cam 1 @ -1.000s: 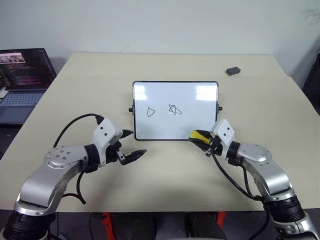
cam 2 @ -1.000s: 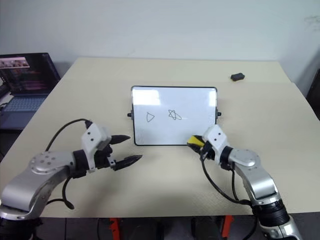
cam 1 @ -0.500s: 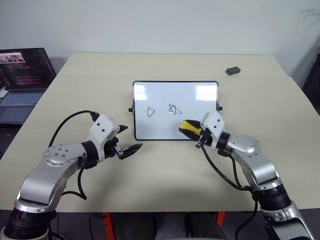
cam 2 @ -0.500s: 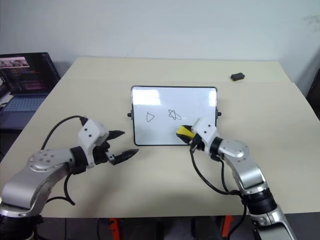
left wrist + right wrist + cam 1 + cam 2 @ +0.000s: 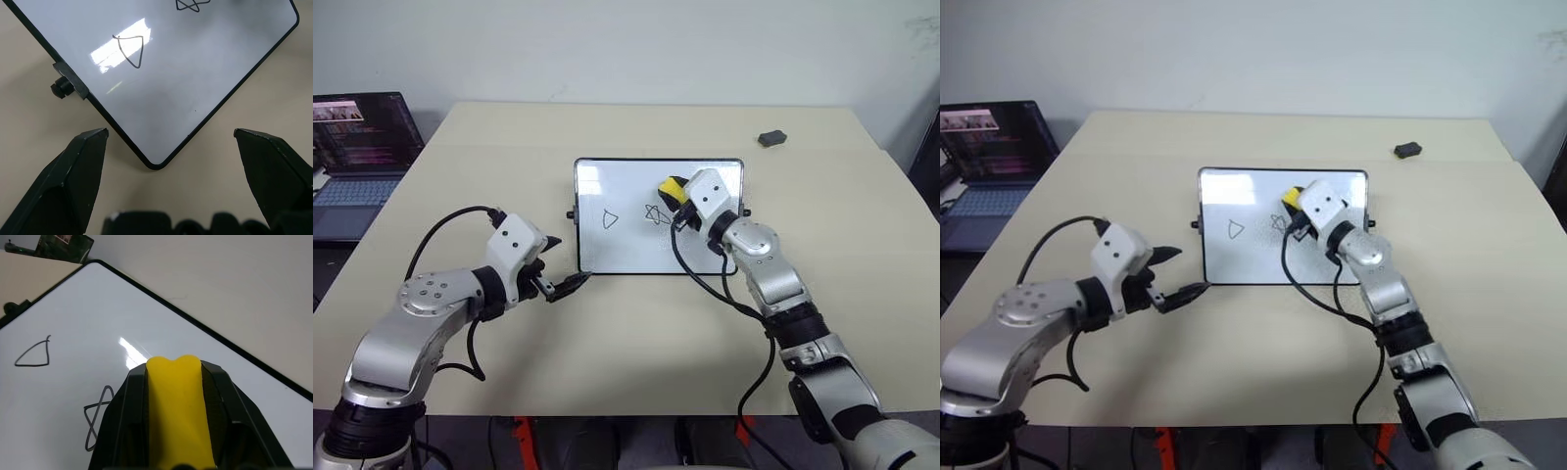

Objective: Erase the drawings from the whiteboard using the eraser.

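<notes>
Whiteboard [image 5: 646, 230]: flat at the table's [image 5: 607, 333] centre, triangle [image 5: 609, 219] and star scribble [image 5: 653, 213] drawn on it. Eraser [image 5: 672, 189]: yellow, clamped in the right gripper [image 5: 677, 201] over the board beside the star. Left gripper [image 5: 566, 266]: fingers apart, straddling the board's near left corner.

Left arm bent at the elbow, forearm directed inward; the left pincer [image 5: 566, 284] points forward and slightly down, its two black fingers [image 5: 80, 166] spread apart with nothing between them. Right arm extended forward and inward; the right pincer [image 5: 674, 196] is clamped upon the yellow eraser [image 5: 177, 411].
</notes>
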Action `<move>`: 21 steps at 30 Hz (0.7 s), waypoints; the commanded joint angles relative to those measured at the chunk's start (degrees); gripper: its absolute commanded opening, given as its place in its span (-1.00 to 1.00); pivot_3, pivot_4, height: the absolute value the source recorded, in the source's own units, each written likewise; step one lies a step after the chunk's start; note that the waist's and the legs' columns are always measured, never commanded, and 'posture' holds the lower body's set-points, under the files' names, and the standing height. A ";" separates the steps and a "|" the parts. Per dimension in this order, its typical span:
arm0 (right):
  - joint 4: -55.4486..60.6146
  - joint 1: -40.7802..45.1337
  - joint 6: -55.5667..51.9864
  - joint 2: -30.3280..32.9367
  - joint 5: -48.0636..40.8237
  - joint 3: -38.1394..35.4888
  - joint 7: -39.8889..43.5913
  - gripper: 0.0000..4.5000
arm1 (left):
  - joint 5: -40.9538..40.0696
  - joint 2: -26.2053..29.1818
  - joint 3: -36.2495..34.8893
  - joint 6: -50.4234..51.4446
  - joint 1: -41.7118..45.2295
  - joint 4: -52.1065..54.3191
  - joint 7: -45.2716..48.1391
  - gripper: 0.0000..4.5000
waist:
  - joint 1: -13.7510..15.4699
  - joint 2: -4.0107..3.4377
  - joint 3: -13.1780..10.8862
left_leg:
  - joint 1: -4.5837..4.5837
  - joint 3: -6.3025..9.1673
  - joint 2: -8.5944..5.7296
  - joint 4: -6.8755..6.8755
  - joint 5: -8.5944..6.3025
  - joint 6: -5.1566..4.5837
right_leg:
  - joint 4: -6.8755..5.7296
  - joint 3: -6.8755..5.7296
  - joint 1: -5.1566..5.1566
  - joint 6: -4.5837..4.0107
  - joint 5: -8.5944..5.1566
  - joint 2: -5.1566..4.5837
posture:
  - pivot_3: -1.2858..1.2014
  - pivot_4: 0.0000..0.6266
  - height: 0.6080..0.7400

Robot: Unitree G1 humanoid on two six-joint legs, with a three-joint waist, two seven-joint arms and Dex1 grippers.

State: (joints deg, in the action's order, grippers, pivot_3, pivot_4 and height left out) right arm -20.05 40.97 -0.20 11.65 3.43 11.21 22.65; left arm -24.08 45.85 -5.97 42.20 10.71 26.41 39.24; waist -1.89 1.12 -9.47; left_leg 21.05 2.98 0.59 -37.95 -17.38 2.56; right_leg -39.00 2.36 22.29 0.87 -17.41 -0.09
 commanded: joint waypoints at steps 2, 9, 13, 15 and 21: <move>-3.94 2.23 4.38 -1.21 0.96 -0.56 -1.49 -0.51 | -0.23 0.47 -0.37 0.49 1.58 2.02 -0.08 1.00 | -0.04 0.00 0.00 | -0.01 -0.01 0.01 0.00 0.00 0.00 | -0.01 0.01 0.00 0.00 0.00 0.00 | 0.03 -0.52 1.00; -5.30 -2.96 -0.71 -0.53 2.66 4.13 4.79 -0.51 | -0.65 0.56 -0.30 1.34 2.19 2.35 0.46 1.00 | -0.14 0.04 0.06 | -0.19 -0.01 0.02 -0.02 0.00 -0.01 | -0.11 0.01 -0.11 -0.01 0.01 0.00 | 0.03 -0.52 1.00; -3.10 -6.27 -5.10 0.61 3.66 6.48 8.22 -0.51 | -0.55 0.69 -0.11 1.19 2.47 2.04 0.62 1.00 | -0.15 0.05 0.10 | -0.29 0.00 0.02 -0.04 0.00 -0.01 | -0.16 0.01 -0.22 -0.01 0.01 0.01 | 0.03 -0.52 1.00; -1.69 -7.33 -6.89 1.22 3.83 7.41 10.06 -0.51 | -0.52 0.69 -0.04 1.15 2.56 1.99 0.65 1.00 | -0.14 0.05 0.10 | -0.41 0.01 0.01 -0.06 0.01 -0.01 | -0.18 0.00 -0.32 -0.02 0.03 0.01 | 0.03 -0.52 1.00; 4.72 -6.05 -6.15 0.96 2.20 5.02 8.95 -0.51 | -0.52 0.77 -0.09 0.96 2.21 2.00 0.91 1.00 | -0.11 0.04 0.08 | -0.79 0.06 -0.01 -0.09 0.02 -0.01 | -0.17 -0.03 -0.70 -0.03 0.06 0.02 | 0.03 -0.52 1.00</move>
State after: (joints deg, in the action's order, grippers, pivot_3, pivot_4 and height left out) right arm -16.64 34.29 -5.01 12.11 5.62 18.76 33.05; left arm -24.42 45.87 -5.36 43.65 12.10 26.65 39.86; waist -2.00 1.15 -9.38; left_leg 20.26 3.04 0.58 -38.03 -17.36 2.55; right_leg -39.18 2.33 21.59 0.84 -17.35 -0.07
